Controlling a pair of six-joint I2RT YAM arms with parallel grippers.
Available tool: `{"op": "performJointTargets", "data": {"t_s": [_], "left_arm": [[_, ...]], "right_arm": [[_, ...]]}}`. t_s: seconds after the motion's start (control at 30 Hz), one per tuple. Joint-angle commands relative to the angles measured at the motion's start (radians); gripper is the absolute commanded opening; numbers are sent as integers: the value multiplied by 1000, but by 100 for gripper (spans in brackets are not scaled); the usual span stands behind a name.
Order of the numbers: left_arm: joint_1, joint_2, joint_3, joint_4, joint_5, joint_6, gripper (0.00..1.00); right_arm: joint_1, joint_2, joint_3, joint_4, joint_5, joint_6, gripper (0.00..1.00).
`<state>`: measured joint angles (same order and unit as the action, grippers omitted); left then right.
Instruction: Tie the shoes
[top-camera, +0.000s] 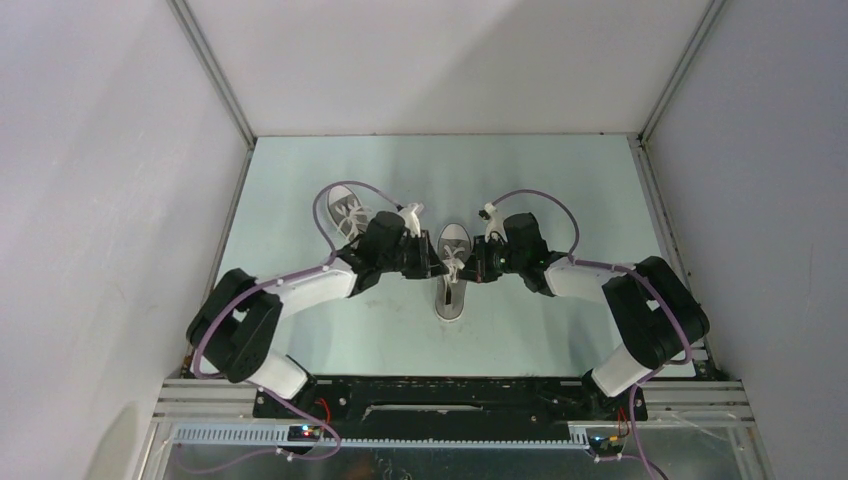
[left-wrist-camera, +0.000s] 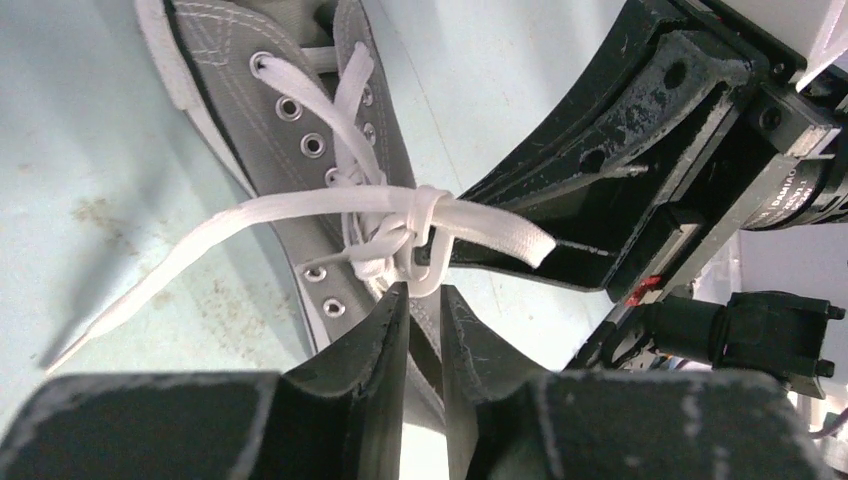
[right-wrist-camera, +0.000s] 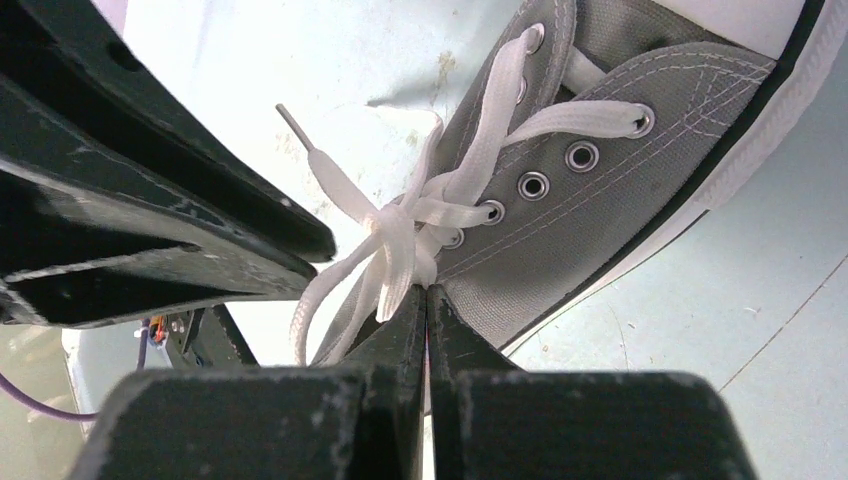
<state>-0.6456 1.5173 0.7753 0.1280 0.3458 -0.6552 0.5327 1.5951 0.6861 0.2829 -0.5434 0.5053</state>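
**Sneaker (top-camera: 449, 300) gripped by its laces from one side**

Grey canvas with a white sole, the sneaker lies on the pale table (top-camera: 560, 190) directly between the two sets of jaws, which meet over its lacing. The left gripper (left-wrist-camera: 422, 296) stands at one flank of the shoe. Its jaws are nearly together, with only a thin gap between them, close to a loop of the white laces (left-wrist-camera: 300, 205) right at the knot (left-wrist-camera: 420, 222). The right gripper (right-wrist-camera: 426, 297) faces it from the opposite flank. Its jaws are pressed tight together at the same knot, and strands of lace run down to their tips. One loose lace end trails out across the table to the side of the left jaws. A second sneaker (top-camera: 345, 208) sits farther out on the table, behind the left gripper and apart from both sets of jaws.
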Motion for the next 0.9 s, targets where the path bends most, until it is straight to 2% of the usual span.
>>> {"op": "performJointTargets", "data": {"t_s": [0.0,0.13,0.37,0.47,0.53,0.67,0.87], "left_arm": [[0,-84,11,-104,-77,46,24],[9,-144,4,-167,-126,62,26],[14,-227,-3,-191,-232,116,48],[50,-182,-2,-146,-182,99,53],[68,-155,-11,-79,-131,78,61],[73,-105,-4,-26,-90,59,62],[85,-6,20,-4,-31,35,57]], "right_arm": [[5,-23,27,24,16,7,0],[6,-31,27,27,27,23,0],[16,-51,27,41,43,57,0],[18,-55,27,50,45,63,0],[19,-52,27,51,45,63,0],[20,-40,27,60,38,70,0],[21,-36,27,67,40,76,0]]}}
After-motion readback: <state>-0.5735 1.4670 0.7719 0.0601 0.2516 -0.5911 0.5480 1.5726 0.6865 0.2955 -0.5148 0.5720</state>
